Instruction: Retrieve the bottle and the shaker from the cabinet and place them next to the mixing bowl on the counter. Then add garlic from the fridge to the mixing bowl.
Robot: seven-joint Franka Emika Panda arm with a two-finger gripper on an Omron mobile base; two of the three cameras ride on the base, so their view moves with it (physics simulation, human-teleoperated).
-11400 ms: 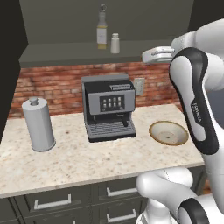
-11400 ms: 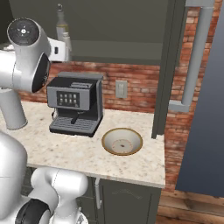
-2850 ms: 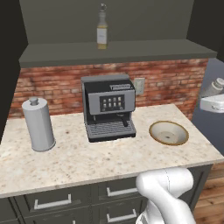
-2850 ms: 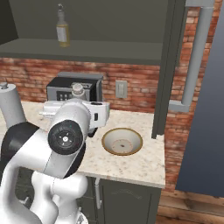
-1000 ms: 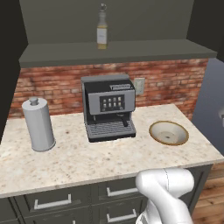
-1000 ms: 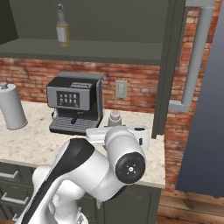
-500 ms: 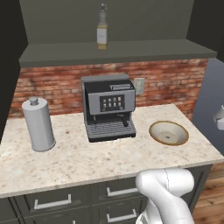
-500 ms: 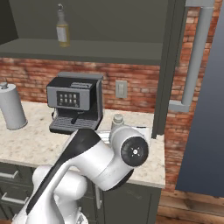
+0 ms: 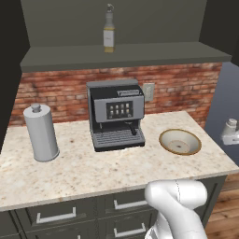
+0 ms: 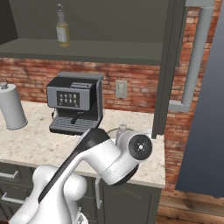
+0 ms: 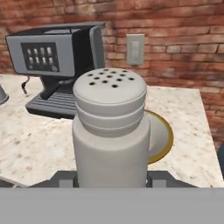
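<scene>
**Shaker in hand, bound for a spot by the bowl**

The tool (image 11: 112,181) is clenched around the white shaker (image 11: 110,131), gripping it low on the body so the perforated cap stands upright and nothing spills. It holds the shaker aloft off the right end of the surface (image 9: 93,172), which I judge to be a carry toward a landing place beside the mixing bowl (image 9: 180,142). That bowl, shallow with a golden rim, lies just beyond the tool and partly behind the shaker. The bottle (image 9: 108,31) stands on the cabinet shelf (image 9: 121,55), high above and well off to the tool's left, so that half of the fetching looks undone. The garlic step has not begun, as far as I can tell.

The surface is pale speckled stone over dark drawers. A coffee machine (image 9: 115,114) sits ahead and left of the tool against the red brick wall (image 9: 182,88), with a pale wall switch (image 11: 134,49) beside it. Farther left stands a grey canister (image 9: 41,132).
</scene>
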